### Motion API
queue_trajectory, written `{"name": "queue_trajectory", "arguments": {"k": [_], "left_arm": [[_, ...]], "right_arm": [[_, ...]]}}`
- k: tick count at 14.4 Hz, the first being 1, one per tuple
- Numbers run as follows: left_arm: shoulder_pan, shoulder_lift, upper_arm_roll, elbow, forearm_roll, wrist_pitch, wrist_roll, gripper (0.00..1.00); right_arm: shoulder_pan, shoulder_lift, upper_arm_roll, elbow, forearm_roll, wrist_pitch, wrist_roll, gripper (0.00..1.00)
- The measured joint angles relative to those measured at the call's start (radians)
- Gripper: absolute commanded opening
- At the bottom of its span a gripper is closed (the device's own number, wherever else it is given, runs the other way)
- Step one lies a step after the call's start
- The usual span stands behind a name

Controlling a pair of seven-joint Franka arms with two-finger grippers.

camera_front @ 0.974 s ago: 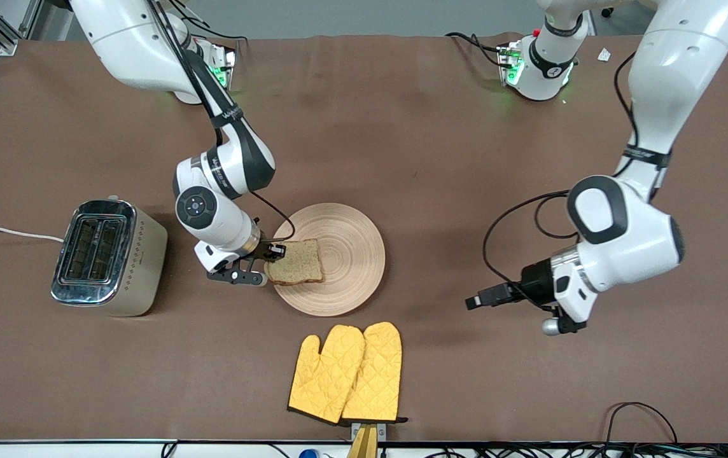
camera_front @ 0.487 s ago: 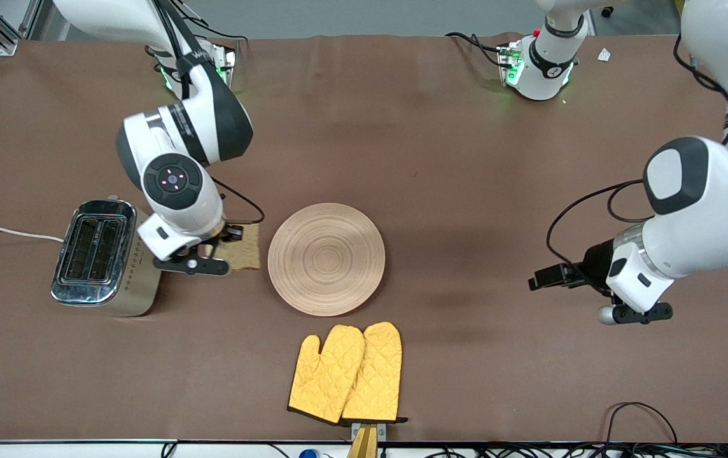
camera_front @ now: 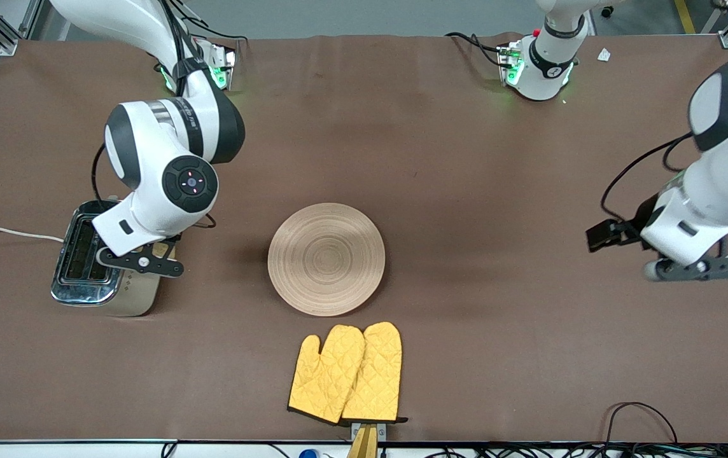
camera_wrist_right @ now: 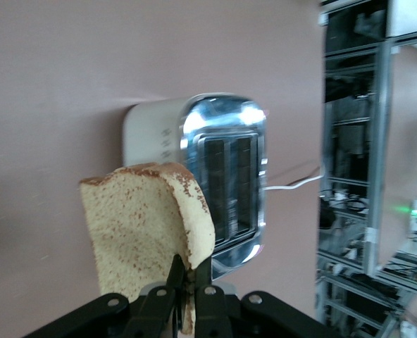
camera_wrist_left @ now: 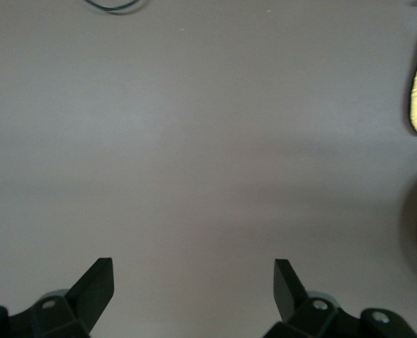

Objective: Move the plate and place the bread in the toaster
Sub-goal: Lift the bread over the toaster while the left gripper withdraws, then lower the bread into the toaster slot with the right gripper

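The right hand hangs in the air over the toaster, its fingers pinching the bread by one edge, the slice tilted and still well above the chrome top, off to the side of both open slots. The plate lies bare on the bench, well apart from that hand toward the left arm's end, with a pair of yellow oven mitts nearer the front camera. The left hand waits over bare bench, fingers spread wide and holding nothing.
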Motion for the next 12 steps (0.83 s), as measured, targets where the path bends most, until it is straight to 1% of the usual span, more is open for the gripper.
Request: {"name": "queue_trajectory", "arguments": {"k": [2,3,5,6,9,12], "left_arm": [[-0.006,-0.053,0.017,0.000,0.002,-0.021,0.007,1.00],[-0.033,-0.080,0.057,-0.002,0.002,-0.035,0.008,1.00],[-0.117,-0.135,0.175,-0.011,0.002,-0.085,0.013,1.00],[-0.139,-0.159,0.208,-0.015,0.002,-0.112,0.016,1.00],[-0.151,-0.219,0.234,-0.045,-0.003,-0.165,0.025,1.00],[-0.163,-0.272,0.262,-0.088,-0.088,-0.168,0.031,1.00]], "right_arm": [[-0.009,0.000,-0.004,0.000,-0.059,-0.002,0.002,0.00],[-0.012,0.000,-0.005,0.000,-0.080,-0.002,0.002,0.00],[-0.017,0.001,-0.005,0.000,-0.098,-0.003,0.004,0.00],[-0.020,0.002,-0.006,-0.001,-0.106,-0.005,0.005,0.00],[-0.032,0.003,-0.009,-0.009,-0.127,-0.005,0.005,0.00],[-0.053,-0.004,-0.010,-0.025,-0.132,0.003,0.006,0.00]]}}
